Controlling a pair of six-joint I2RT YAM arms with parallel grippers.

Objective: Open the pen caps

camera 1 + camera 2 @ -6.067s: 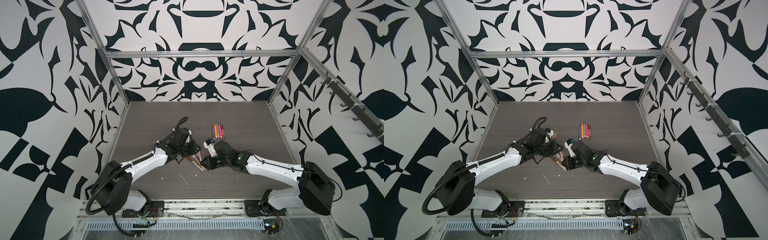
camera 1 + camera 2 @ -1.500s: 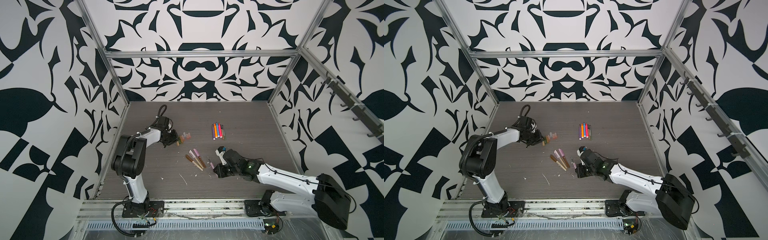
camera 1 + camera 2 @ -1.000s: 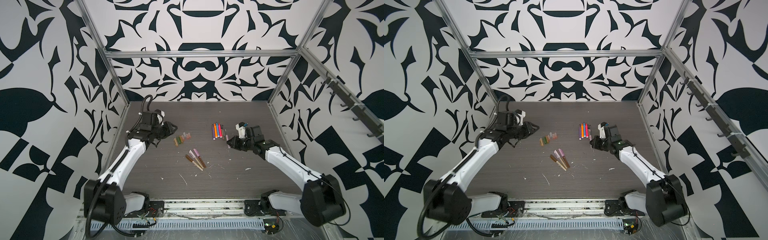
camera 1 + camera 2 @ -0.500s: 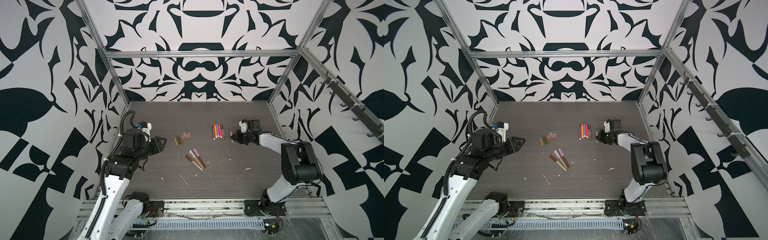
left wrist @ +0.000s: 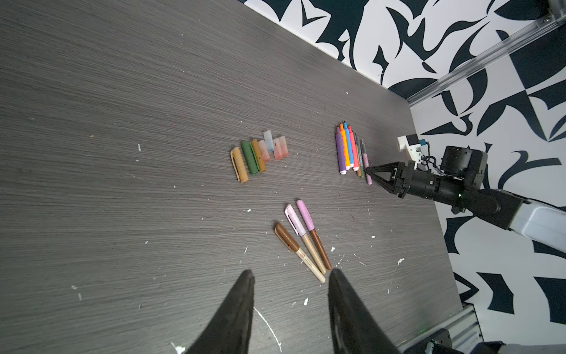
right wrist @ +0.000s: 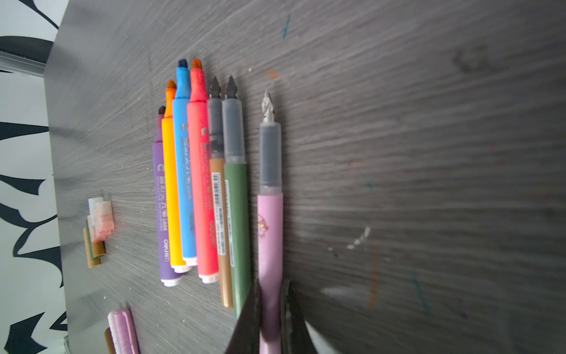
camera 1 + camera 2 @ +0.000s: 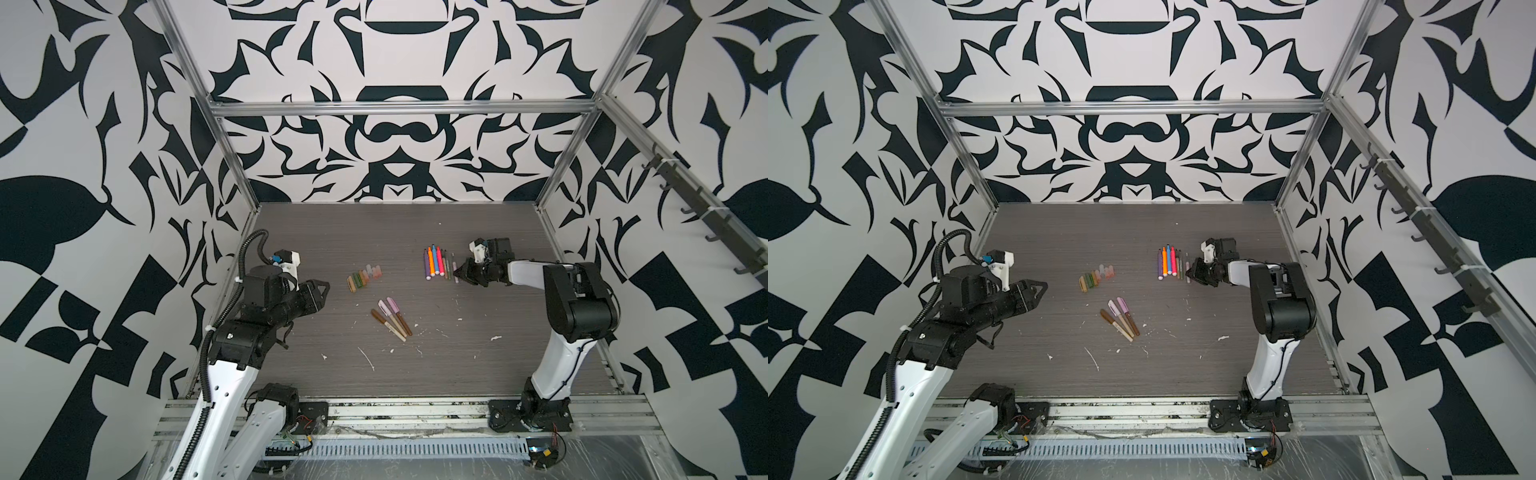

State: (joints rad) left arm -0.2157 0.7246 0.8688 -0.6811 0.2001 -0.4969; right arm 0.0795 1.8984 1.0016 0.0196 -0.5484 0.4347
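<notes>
Several uncapped pens (image 7: 435, 262) (image 7: 1168, 264) (image 5: 347, 150) lie in a row at the back right. My right gripper (image 6: 271, 283) (image 7: 457, 272) (image 7: 1190, 274) is shut on the tail of a pink uncapped pen (image 6: 270, 233) (image 5: 366, 165), which lies at the row's right end beside an olive pen (image 6: 239, 214). Loose pen caps (image 7: 363, 276) (image 7: 1096, 277) (image 5: 260, 154) (image 6: 98, 226) sit clustered left of the row. Three capped pens (image 7: 390, 318) (image 7: 1120, 318) (image 5: 301, 236) lie in the middle. My left gripper (image 5: 291, 272) (image 7: 322, 291) (image 7: 1040, 291) hovers open and empty at the left.
White flecks of debris (image 7: 368, 357) dot the dark wood-grain table (image 7: 374, 232), mostly towards the front. Patterned walls and metal frame rails (image 7: 232, 166) close in the left, back and right sides. Both arm bases sit along the front rail.
My right arm carried the pink pen from the front middle back to the row's right end. My left arm drew away from the caps to the left side and lifted.
</notes>
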